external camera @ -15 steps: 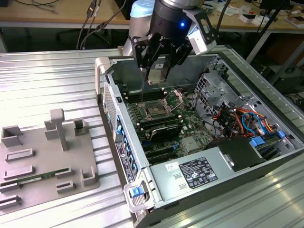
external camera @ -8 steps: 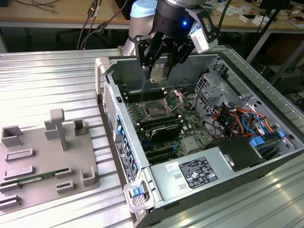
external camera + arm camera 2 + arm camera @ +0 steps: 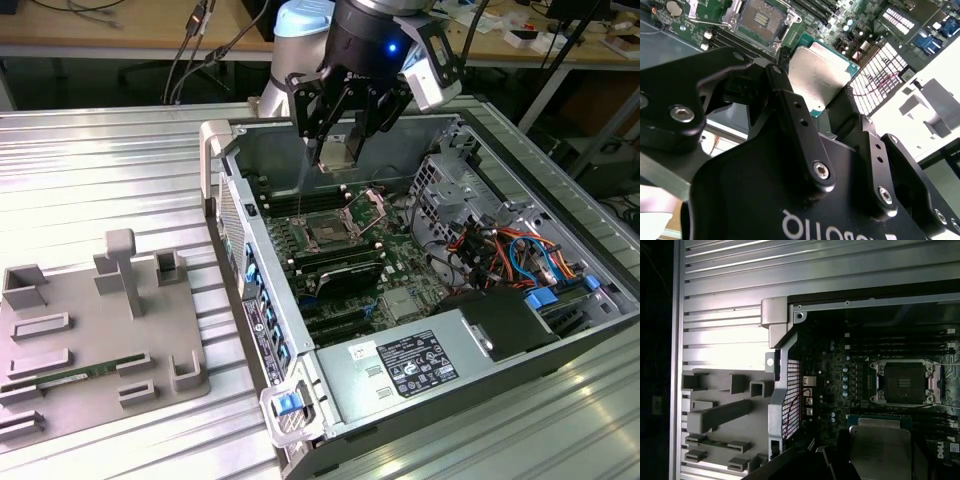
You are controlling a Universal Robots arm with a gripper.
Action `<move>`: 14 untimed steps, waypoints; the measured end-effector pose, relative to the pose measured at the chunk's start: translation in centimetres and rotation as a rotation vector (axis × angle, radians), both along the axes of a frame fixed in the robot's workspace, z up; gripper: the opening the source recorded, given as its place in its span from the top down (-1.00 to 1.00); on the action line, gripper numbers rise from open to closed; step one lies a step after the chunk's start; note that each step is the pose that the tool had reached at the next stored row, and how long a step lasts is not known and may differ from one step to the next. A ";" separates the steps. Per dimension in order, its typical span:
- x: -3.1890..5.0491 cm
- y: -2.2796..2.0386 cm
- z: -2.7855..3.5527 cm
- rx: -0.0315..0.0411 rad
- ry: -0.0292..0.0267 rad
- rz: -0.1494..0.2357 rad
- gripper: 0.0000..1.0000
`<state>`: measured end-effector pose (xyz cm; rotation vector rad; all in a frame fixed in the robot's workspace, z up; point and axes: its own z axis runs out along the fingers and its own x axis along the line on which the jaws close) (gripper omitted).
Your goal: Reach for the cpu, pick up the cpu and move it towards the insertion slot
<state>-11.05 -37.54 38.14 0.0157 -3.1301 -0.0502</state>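
The cpu (image 3: pixel 338 152), a flat square chip with a silvery top and green rim, hangs in the air inside the open computer case, and my gripper (image 3: pixel 341 158) is shut on its edges. In both wrist views the cpu (image 3: pixel 819 72) (image 3: pixel 880 452) sits between the black fingers (image 3: pixel 790 107). The insertion slot (image 3: pixel 329 232) is a dark square socket with its metal frame swung open, lying below the cpu and a little toward the exterior view's near side. It is uncovered in both wrist views, the insertion slot (image 3: pixel 759 19) (image 3: pixel 903 382) apart from the held chip.
A grey plastic tray (image 3: pixel 60 395) with upright posts lies at the exterior view's left and holds a green memory stick (image 3: pixel 75 375). The case wall (image 3: pixel 232 215) stands between tray and motherboard. A power supply (image 3: pixel 410 365) and coloured cables (image 3: pixel 500 245) fill the case's right side.
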 end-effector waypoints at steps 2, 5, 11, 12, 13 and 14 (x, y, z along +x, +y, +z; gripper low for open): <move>0.17 0.06 0.00 0.0000 0.0000 0.000 -0.09; 0.35 0.15 0.00 0.0000 0.0000 0.000 -0.09; 0.94 0.51 0.00 0.0000 0.0000 0.000 -0.09; 1.07 0.58 0.00 0.0001 0.0000 0.000 -0.09; 1.24 0.67 0.00 0.0000 0.0000 0.000 -0.09; 1.37 0.73 0.00 0.0000 0.0000 0.000 -0.09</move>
